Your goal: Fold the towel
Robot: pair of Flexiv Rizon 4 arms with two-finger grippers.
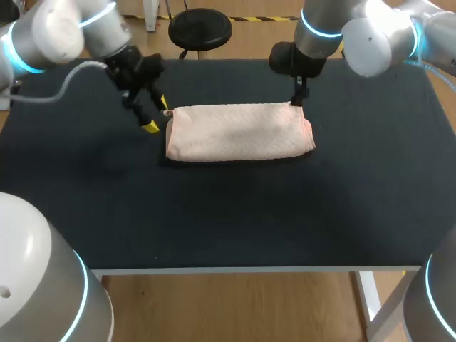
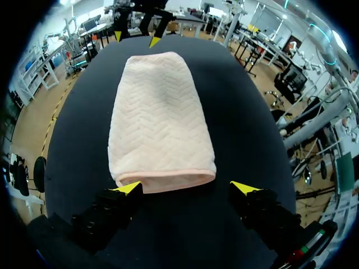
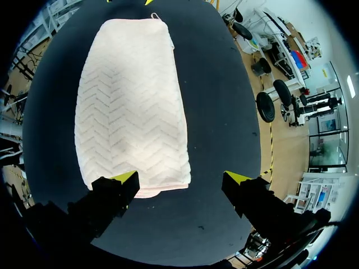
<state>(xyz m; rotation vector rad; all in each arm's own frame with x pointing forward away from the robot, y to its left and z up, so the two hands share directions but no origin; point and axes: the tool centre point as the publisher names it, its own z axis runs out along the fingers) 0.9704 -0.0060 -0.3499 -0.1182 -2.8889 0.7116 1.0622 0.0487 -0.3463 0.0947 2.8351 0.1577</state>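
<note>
A pale pink towel (image 1: pixel 239 132) lies folded into a long flat rectangle on the black table (image 1: pixel 228 214). My left gripper (image 1: pixel 157 114) stands open just off the towel's left end, touching nothing. In the left wrist view the towel (image 2: pixel 160 117) stretches away ahead of that gripper (image 2: pixel 187 188), its near edge level with the spread fingertips. My right gripper (image 1: pixel 299 98) hangs over the far right corner. In the right wrist view it (image 3: pixel 180 179) is open, with the towel (image 3: pixel 132 101) running away from its tips. The other arm's yellow tips (image 2: pixel 137 37) show at the towel's far end.
Only the towel lies on the dark tabletop. The table's front edge (image 1: pixel 249 269) runs across the near side, and the right edge (image 1: pixel 442 128) slants away beside my right arm.
</note>
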